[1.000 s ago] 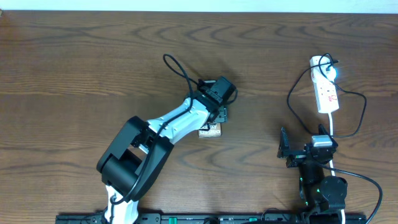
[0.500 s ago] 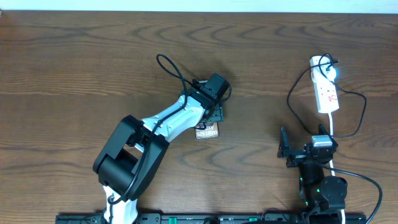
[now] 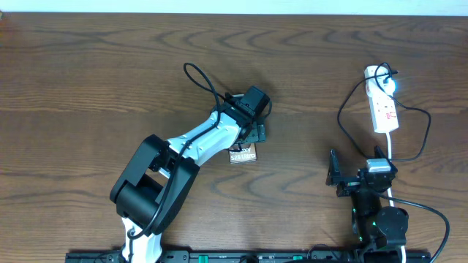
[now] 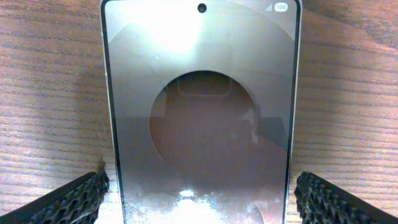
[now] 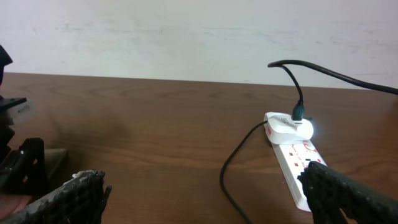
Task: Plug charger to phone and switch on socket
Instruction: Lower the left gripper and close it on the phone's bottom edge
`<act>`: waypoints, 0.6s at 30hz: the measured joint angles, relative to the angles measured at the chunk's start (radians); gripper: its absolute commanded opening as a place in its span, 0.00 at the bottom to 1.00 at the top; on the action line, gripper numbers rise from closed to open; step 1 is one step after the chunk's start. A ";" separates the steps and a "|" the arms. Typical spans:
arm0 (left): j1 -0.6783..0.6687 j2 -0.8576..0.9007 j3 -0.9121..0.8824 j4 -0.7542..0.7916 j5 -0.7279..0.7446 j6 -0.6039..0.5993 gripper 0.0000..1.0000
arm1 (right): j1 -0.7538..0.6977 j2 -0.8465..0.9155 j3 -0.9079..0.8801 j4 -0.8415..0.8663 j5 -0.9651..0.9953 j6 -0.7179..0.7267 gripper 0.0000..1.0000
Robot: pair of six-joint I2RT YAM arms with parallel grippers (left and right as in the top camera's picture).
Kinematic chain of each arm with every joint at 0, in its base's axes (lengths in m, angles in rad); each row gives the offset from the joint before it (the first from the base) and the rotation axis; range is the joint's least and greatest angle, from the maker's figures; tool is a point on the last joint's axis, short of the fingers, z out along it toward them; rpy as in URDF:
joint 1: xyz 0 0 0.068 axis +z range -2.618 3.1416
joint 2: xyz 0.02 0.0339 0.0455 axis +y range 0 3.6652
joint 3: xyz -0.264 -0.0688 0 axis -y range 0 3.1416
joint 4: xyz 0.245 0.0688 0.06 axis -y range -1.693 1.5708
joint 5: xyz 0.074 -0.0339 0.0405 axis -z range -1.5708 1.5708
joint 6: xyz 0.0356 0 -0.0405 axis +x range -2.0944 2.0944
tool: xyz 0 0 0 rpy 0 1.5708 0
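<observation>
Left gripper [image 4: 199, 202] hangs low over the flat dark-grey phone [image 4: 199, 112], which lies mid-way across the brown wooden counter [image 3: 88, 88]. Its fingers sit astride the long edges; whether they press, I cannot tell. Right gripper [image 5: 205, 199] is spread and empty, with the narrow white power strip [image 3: 385, 109] beyond it. The strip already carries the white plug head of the thin black charger cable [image 3: 426, 131]; connector tip not located. Likely step: steadying the phone. Advisable: pads square on both edges, phone kept flat, port end unobstructed. Count: one phone, one charger, one strip, two grippers.
</observation>
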 measured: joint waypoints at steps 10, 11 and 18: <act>0.000 0.020 0.019 -0.023 0.003 0.007 0.99 | 0.000 0.000 0.000 0.000 0.000 0.000 0.99; 0.000 0.023 0.022 -0.026 0.003 0.007 0.99 | 0.000 0.000 0.000 0.000 0.000 0.000 0.99; -0.001 0.031 0.032 -0.037 0.002 0.015 0.99 | 0.000 0.000 0.000 0.000 0.000 0.000 0.99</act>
